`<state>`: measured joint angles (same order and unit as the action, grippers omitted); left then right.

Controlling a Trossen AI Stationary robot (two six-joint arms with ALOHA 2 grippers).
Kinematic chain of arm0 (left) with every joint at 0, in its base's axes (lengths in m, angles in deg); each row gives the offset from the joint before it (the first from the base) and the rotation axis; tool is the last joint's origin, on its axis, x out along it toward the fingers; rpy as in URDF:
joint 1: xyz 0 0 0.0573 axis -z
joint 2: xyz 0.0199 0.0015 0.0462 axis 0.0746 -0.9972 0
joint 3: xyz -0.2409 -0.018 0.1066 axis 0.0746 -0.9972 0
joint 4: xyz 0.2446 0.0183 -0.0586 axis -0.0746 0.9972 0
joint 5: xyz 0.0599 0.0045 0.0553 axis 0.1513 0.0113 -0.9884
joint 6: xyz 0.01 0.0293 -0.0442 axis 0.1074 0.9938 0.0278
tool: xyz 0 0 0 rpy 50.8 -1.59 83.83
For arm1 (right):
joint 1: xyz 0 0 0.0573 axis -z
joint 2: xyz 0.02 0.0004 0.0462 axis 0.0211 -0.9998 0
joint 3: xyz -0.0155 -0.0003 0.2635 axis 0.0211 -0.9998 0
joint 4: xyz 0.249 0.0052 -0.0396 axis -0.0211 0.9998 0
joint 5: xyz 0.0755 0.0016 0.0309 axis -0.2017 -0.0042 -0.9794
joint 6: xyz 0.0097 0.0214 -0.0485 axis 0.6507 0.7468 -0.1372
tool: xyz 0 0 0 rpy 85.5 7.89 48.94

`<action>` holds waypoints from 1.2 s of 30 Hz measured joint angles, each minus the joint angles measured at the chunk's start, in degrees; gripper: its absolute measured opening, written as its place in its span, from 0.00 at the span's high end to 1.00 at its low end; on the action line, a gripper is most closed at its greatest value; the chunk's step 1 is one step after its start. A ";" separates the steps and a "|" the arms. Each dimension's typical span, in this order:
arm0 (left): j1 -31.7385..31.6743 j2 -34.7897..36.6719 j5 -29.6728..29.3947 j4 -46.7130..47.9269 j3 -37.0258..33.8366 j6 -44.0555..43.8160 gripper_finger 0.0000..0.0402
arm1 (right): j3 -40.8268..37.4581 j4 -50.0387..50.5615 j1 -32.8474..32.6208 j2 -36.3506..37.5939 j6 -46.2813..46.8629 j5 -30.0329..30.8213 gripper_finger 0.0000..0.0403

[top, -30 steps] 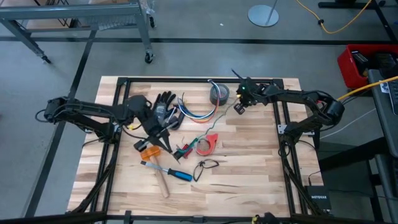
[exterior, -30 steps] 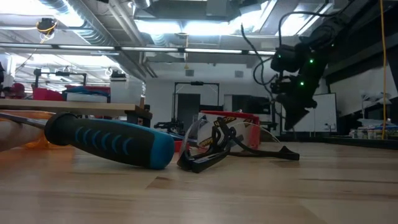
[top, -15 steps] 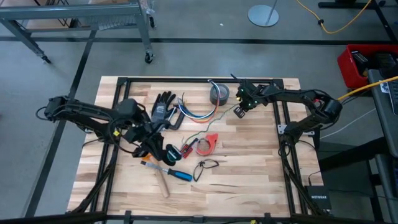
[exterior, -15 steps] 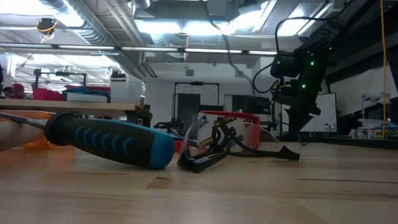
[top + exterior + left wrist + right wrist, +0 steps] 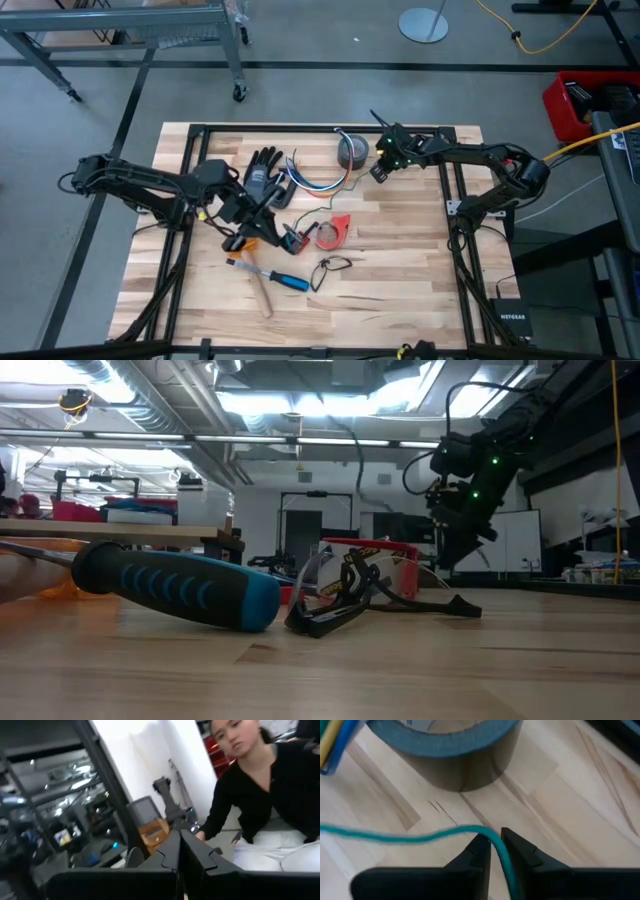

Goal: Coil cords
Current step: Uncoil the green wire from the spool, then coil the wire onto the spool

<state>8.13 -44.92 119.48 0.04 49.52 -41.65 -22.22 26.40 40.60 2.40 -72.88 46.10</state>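
The cords (image 5: 312, 182), a loose bundle of blue, yellow, white and orange wires, lie on the table between a black glove (image 5: 262, 168) and a grey tape roll (image 5: 352, 150). Their blue and yellow ends show in the right wrist view (image 5: 330, 742). My right gripper (image 5: 379, 172) is just right of the tape roll, opening at a separate thin green wire (image 5: 395, 838). My left gripper (image 5: 258, 228) is near the glove's near side, tipped upward. Its fingers (image 5: 179, 856) are shut with nothing seen between them. My right gripper has the thin green wire (image 5: 496, 845) loosely between its two fingertips. The fingers lie across the wire and slant down toward the table. From the fingers the wire runs off slack over the wood, past the tape roll (image 5: 445, 755).
A screwdriver with a blue and black handle (image 5: 275, 278), a small black cord loop (image 5: 330, 268), a red tape roll (image 5: 333, 231) and a small orange thing (image 5: 245, 243) lie at mid table. A person sits beyond the table (image 5: 265, 795). Bare wood lies toward the right near corner.
My left gripper has gone toward the near edge and then partly back, turning as it went. My right gripper, now opening at the green wire, has swung a little away from the tape roll and back toward it.
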 joint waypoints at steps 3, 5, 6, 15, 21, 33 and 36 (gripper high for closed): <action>-0.64 0.00 -1.53 1.74 0.00 -0.28 1.00 | -0.02 -1.05 0.00 0.00 -0.70 -0.02 0.84; -1.23 0.00 -3.00 2.82 0.00 -1.14 1.00 | -0.02 -1.77 0.00 0.00 -1.29 -0.04 0.80; -1.54 0.00 -3.73 3.14 0.00 -1.75 1.00 | 0.00 -2.07 0.00 0.00 -1.31 -0.02 0.78; -4.74 0.00 -10.49 10.20 0.00 -4.52 1.00 | -0.02 -5.04 0.00 0.00 -1.39 -2.79 0.62; -6.27 0.00 -10.81 12.02 0.00 -6.78 1.00 | -0.02 -11.62 0.00 0.00 -1.27 -17.32 0.60; -7.38 -0.78 -10.88 12.95 0.00 -5.96 1.00 | -0.02 -33.52 -7.19 0.00 6.25 -34.00 0.60; -7.40 -1.22 -11.47 12.88 0.00 -5.86 1.00 | -0.02 -39.08 -10.75 0.00 6.04 -33.77 0.60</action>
<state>0.73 -46.14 108.02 12.92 49.52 -47.51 -22.24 -12.68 29.85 2.40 -66.84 12.33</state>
